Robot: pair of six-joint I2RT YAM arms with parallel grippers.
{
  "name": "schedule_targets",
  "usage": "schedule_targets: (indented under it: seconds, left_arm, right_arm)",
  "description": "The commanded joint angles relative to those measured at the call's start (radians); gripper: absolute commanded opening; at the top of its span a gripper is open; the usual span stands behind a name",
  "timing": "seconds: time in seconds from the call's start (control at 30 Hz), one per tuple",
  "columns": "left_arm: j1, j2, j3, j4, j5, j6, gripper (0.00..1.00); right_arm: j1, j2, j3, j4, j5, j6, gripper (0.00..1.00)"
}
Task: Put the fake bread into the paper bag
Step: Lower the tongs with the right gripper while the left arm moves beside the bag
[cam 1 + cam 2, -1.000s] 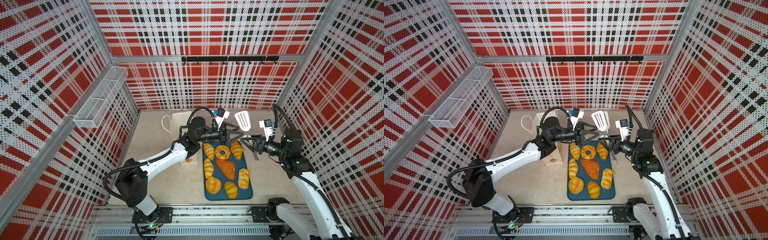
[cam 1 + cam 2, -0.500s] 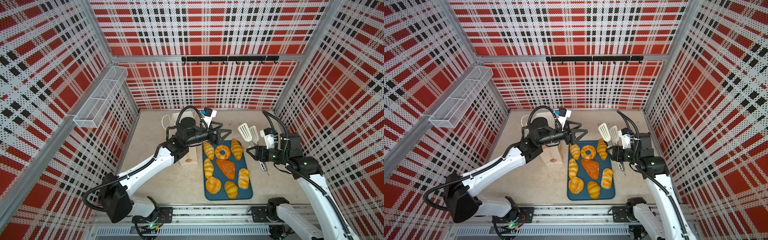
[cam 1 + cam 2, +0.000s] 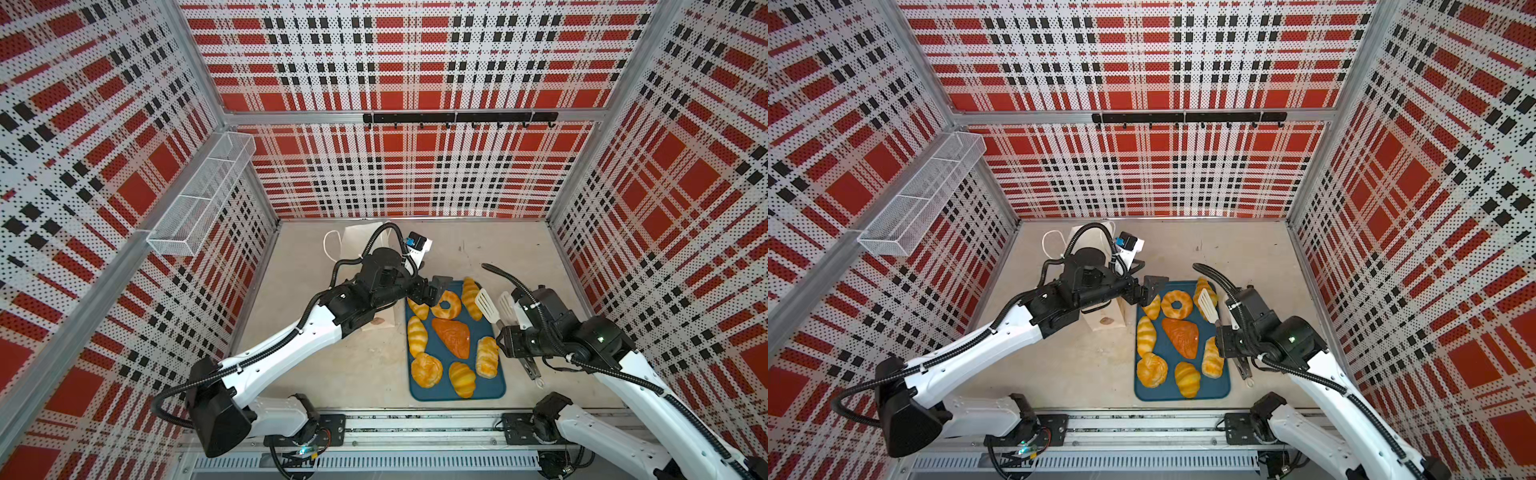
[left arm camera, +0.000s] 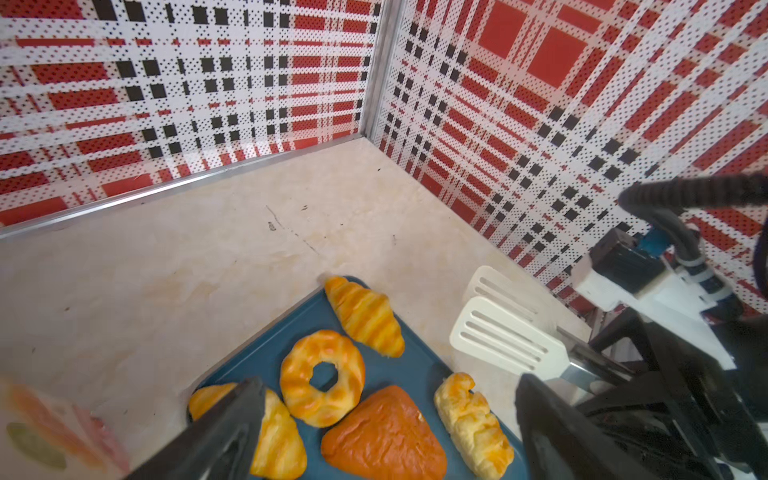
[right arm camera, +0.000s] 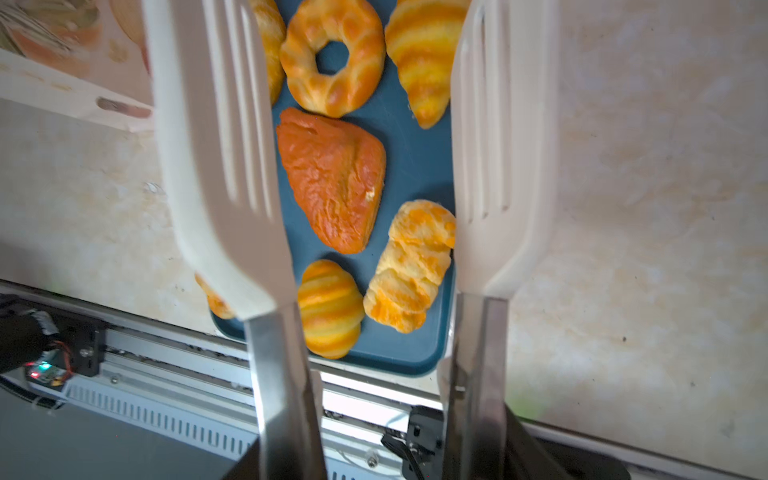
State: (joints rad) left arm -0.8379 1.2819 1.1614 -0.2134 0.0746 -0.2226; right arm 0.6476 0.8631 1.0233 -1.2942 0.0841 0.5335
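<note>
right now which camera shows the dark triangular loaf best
The right wrist view: the triangular loaf sits whole, close and sharp between the tongs. The left wrist view crops it at the frame edge; both top views show it whole but small.

the left arm (image 3: 291, 345) stretches from the bench's front left corner toward its middle, wrist about level. the left gripper (image 3: 432, 289) points toward the right edge, its jaws spread wide with nothing between them. the right arm (image 3: 631, 374) folds at the elbow near the right edge. the right gripper (image 3: 509, 337) faces left and down toward the tray, clamped on tongs (image 5: 224, 166).
</note>
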Motion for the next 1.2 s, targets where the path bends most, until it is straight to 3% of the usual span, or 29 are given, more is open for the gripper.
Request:
schedule_targets:
  seconds: [0.0, 0.2, 0.57, 0.87, 1.17]
  left_arm:
    - [-0.026, -0.055, -0.011, -0.066, -0.121, 0.045, 1.00]
    - [-0.042, -0.109, -0.031, -0.104, -0.186, 0.071, 0.99]
    - [-0.049, -0.180, -0.043, -0.234, -0.233, 0.104, 0.99]
    - [-0.069, -0.287, -0.063, -0.321, -0.291, 0.103, 0.99]
    - [-0.111, -0.358, -0.074, -0.399, -0.386, 0.080, 0.99]
  right_arm:
    - [0.105, 0.043, 0.030, -0.089, 0.149, 0.199, 0.56]
    - [0.272, 0.127, 0.059, -0.201, 0.237, 0.410, 0.55]
    - [0.417, 0.175, 0.001, -0.196, 0.185, 0.645, 0.55]
    - [0.516, 0.192, -0.055, -0.153, 0.114, 0.745, 0.56]
    - [0.537, 0.189, -0.128, -0.092, 0.049, 0.761, 0.55]
